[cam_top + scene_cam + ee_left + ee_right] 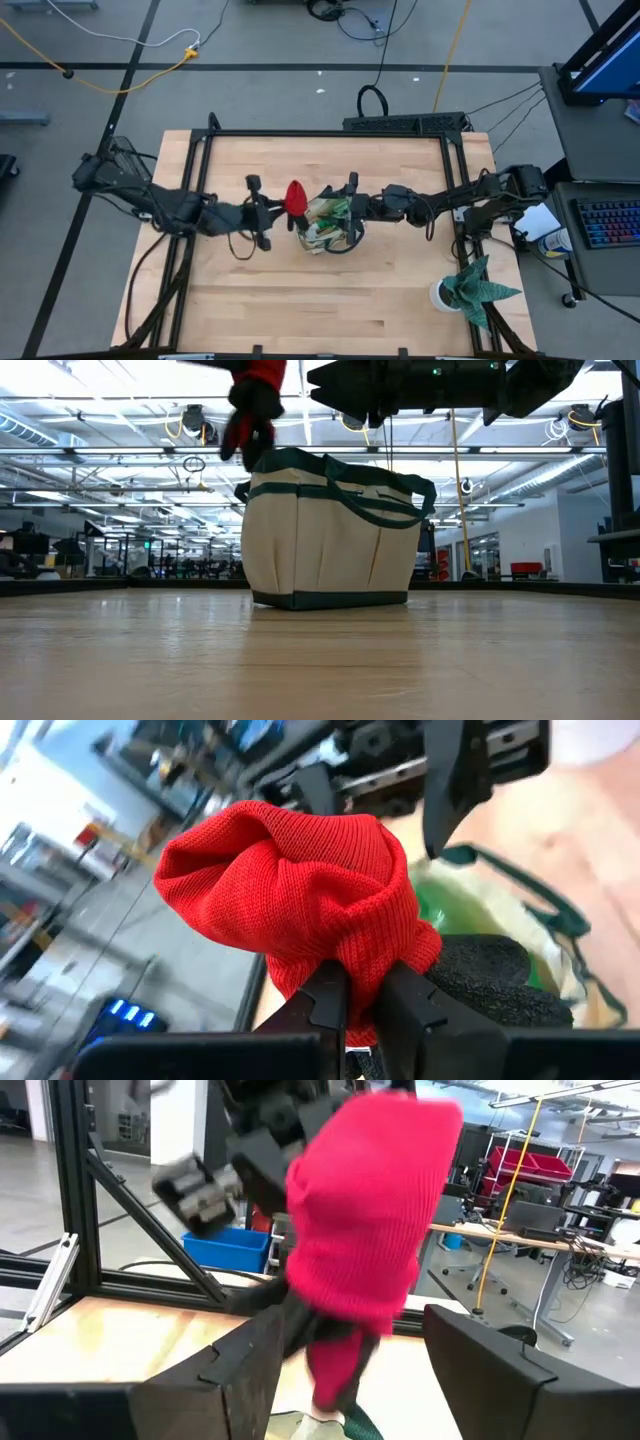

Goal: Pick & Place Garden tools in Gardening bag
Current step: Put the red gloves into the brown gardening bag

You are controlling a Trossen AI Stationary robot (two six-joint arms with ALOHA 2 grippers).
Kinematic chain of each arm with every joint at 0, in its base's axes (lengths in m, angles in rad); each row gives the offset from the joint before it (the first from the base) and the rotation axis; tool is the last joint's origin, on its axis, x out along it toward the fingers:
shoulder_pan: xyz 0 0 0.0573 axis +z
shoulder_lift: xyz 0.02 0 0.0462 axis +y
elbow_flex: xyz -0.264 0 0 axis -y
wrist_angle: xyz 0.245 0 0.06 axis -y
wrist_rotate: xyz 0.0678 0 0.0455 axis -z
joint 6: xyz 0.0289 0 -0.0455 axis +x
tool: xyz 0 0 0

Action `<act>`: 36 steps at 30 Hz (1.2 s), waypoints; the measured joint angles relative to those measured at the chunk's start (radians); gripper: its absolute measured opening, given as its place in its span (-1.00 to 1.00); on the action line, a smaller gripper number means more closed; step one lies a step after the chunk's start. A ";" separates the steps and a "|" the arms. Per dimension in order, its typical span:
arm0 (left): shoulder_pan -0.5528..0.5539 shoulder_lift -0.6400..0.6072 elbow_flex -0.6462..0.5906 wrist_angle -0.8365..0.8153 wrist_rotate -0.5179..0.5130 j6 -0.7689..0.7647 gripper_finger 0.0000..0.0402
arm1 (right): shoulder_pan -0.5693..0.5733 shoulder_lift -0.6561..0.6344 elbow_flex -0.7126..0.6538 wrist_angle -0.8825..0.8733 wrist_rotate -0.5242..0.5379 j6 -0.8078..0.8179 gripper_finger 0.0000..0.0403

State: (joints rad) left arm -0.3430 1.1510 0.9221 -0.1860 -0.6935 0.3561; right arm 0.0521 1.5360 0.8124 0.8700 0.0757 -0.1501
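The left gripper (362,1005) pinches a soft, ribbed-knit red glove (296,198) at its cuff, holding it just above the left rim of the gardening bag (330,226), likely ready to drop it in. The cream canvas bag stands upright mid-table. The right gripper (345,1365), fingers spread and empty, hovers over the bag.
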 joint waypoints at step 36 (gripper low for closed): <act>0.259 0.166 -0.337 0.932 0.563 0.162 -0.85 | -0.061 0.000 -0.003 -0.026 -0.153 -0.091 -0.73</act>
State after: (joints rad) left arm -0.0837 1.3170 0.5850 0.7464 -0.1308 0.5181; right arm -0.0090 1.5356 0.8089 0.8440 -0.0772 -0.2411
